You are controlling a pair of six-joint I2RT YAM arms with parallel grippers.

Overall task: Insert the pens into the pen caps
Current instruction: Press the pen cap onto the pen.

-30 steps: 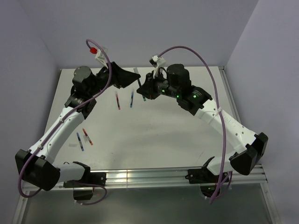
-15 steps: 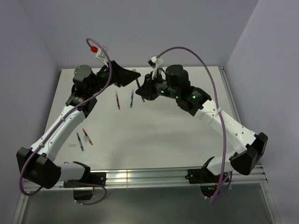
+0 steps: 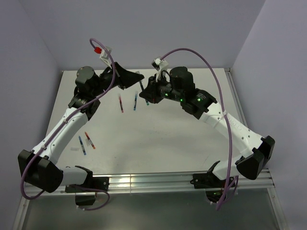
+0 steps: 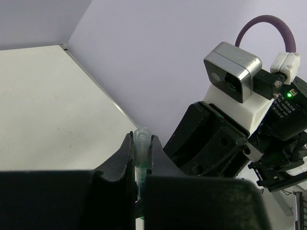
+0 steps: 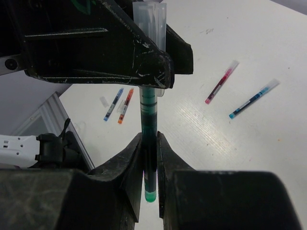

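The desk is a white slab. The two arms meet in the air above its far side, the left arm reaching in from one side and the right arm from the other. Neither is nearer than the other, as both are working at the same spot.

The left pincer is clenched on the cap, a clear little tube whose end sticks out past its fingers. The right pincer is clenched on the green pen, gripping it low on the body.

What matters is the line between them. Seen from the right wrist, pen and cap lie on one straight axis. The pen runs from the right fingers directly up into the left ones, with the cap beyond. The two pincers sit near each other along that line without touching.

The left fingers hide the joint, so I cannot tell how far in the pen has gone. Green shows between them in the left wrist view, which suggests it has at least entered. To my eye the next move is for the right pincer to open and let go of the pen, while the left one holds on.

Loose pens lie flat on the desk below, well apart from this pair.
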